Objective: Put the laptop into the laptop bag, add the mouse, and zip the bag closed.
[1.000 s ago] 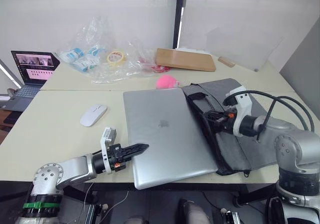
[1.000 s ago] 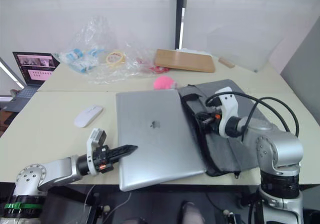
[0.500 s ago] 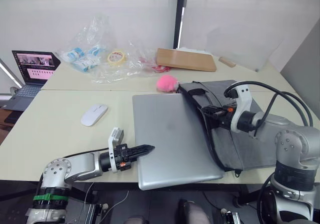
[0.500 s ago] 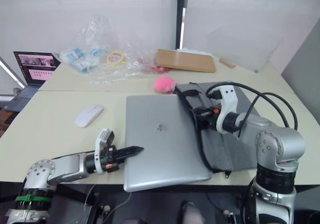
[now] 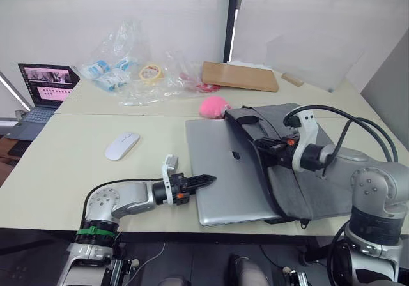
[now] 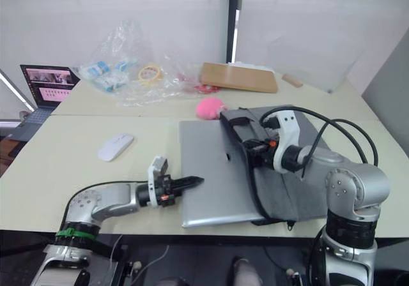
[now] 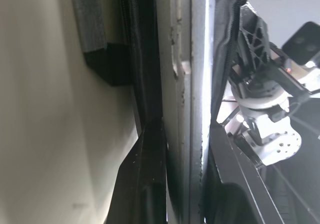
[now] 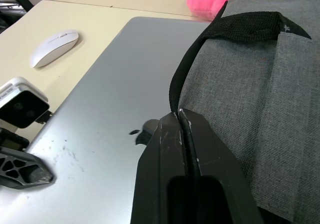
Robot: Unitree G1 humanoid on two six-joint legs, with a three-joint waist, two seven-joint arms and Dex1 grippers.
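Our right jaws [image 8: 181, 115] are pressed together on the bag's [image 5: 307, 171] black edge at the mouth. Our left jaws [image 5: 206, 180] clamp the laptop's [image 5: 233, 184] 9 o'clock edge, forearm low along the table [image 5: 57, 171]. The laptop has its 9 o'clock edge held up off the table, long axis 6 to 12, its 3 o'clock side inside the bag. The mouse [image 5: 121, 146] rests at 10 o'clock.
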